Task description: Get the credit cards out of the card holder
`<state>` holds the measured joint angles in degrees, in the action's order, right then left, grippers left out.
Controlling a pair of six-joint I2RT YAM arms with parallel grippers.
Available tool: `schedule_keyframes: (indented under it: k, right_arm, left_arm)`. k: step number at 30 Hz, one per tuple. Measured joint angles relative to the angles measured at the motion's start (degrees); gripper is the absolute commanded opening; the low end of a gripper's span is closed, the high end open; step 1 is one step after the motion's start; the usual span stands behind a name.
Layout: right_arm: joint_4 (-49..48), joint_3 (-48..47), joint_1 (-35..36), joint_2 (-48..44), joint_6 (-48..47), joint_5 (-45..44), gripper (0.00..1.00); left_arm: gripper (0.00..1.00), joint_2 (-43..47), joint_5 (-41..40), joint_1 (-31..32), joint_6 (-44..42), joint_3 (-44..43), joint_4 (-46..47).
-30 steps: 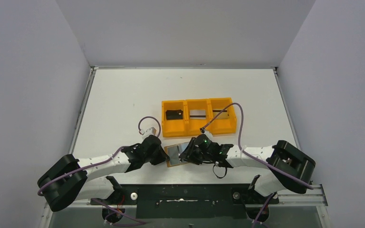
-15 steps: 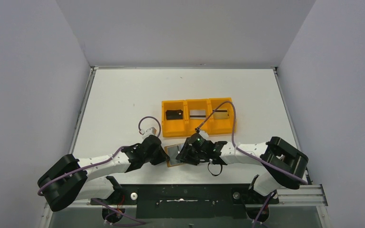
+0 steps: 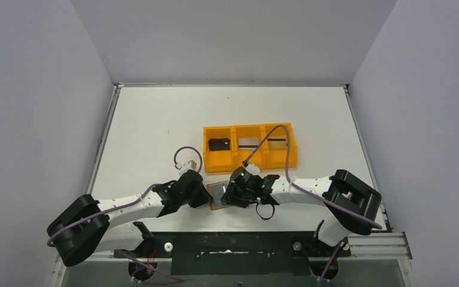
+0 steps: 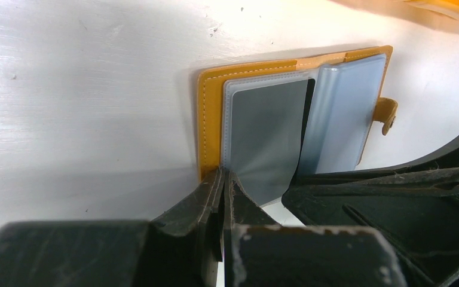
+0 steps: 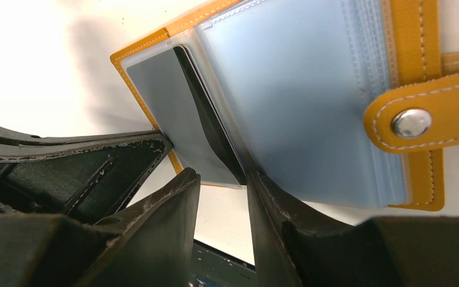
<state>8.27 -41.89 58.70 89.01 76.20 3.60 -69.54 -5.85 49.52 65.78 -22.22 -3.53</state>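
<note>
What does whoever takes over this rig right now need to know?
Left gripper: shut on the card holder's cover edge, pinning it open on the table.
Right gripper: open, straddling the grey card's lower edge.
Done: holder open; dark pieces lie in the orange tray, possibly removed cards.
Left: close on the grey card, pull it out, then check the other sleeves.

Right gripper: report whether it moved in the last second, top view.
Yes. The right gripper has slid left along the bright orange three-compartment plastic tray, further over the tan leather card holder.
</note>
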Motion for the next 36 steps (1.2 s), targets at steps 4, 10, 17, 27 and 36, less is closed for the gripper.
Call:
schedule_keyframes:
  k: [4,10,17,27,36]
  right_arm:
    - [0.17,0.00,0.61,-0.24,0.63,-1.62,0.36]
    - [2.73,-2.10,0.66,1.07,-0.24,-1.64,0.28]
    - [-4.50,2.84,-0.63,-0.28,-1.70,0.94,0.10]
    - [-16.04,9.60,-2.49,-1.84,-2.71,4.37,0.03]
    - [-18.16,10.49,-2.40,-2.12,-2.25,4.24,0.21]
  left_arm:
    - [0.00,0.00,0.00,0.00,0.00,0.00,0.02]
    - [0.00,-0.07,0.02,0.00,-0.07,0.00,0.07]
    - [0.00,-0.02,-0.72,-0.02,-0.42,0.00,0.15]
    - [0.00,0.00,-1.27,-0.07,-0.57,0.00,0.28]
    - [0.00,-0.02,-1.16,-0.07,-1.86,0.00,0.61]
